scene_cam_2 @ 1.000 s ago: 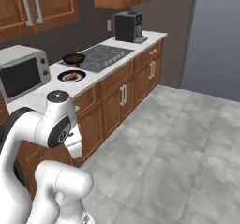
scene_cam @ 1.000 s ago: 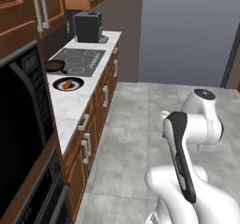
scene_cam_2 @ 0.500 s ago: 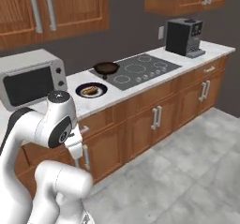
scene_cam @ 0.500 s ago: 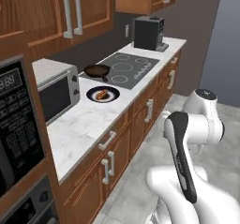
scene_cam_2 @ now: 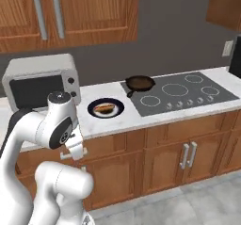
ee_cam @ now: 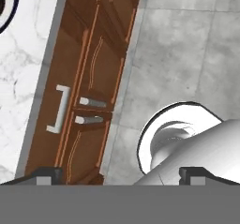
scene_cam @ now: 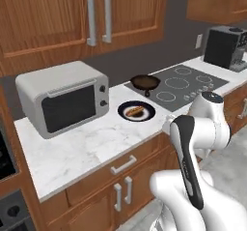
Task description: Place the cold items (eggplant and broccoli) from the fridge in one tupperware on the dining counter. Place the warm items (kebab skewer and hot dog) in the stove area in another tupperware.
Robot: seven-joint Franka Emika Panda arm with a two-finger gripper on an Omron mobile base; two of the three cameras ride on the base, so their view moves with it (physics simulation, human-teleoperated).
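A hot dog (scene_cam: 135,111) (scene_cam_2: 104,108) lies on a dark plate (scene_cam: 149,113) (scene_cam_2: 117,107) on the marble counter, between the microwave and the stove. Beside it a dark pan (scene_cam: 146,81) (scene_cam_2: 140,82) sits on the stove's (scene_cam: 185,85) (scene_cam_2: 188,93) back-left corner; whether the kebab skewer is in it I cannot tell. My arm is folded in front of the counter, hand pointing down. In the hand view my gripper (ee_cam: 121,174) is open with nothing between its fingertips (ee_cam: 47,174), over cabinet doors and grey floor. The plate's rim (ee_cam: 3,12) shows at the top left corner.
A grey microwave (scene_cam: 62,99) (scene_cam_2: 40,78) stands on the counter (scene_cam: 82,148) (scene_cam_2: 141,120) left of the plate. A black coffee machine (scene_cam: 224,46) is past the stove. Wooden wall cabinets (scene_cam: 77,17) hang above, base cabinets (scene_cam_2: 188,158) below. Grey floor (scene_cam_2: 197,210) lies to the right.
The whole picture has shifted: the base has driven and turned toward the counter, so microwave, plate and stove are now close and nearly square-on. The arm keeps its folded pose, gripper still open.
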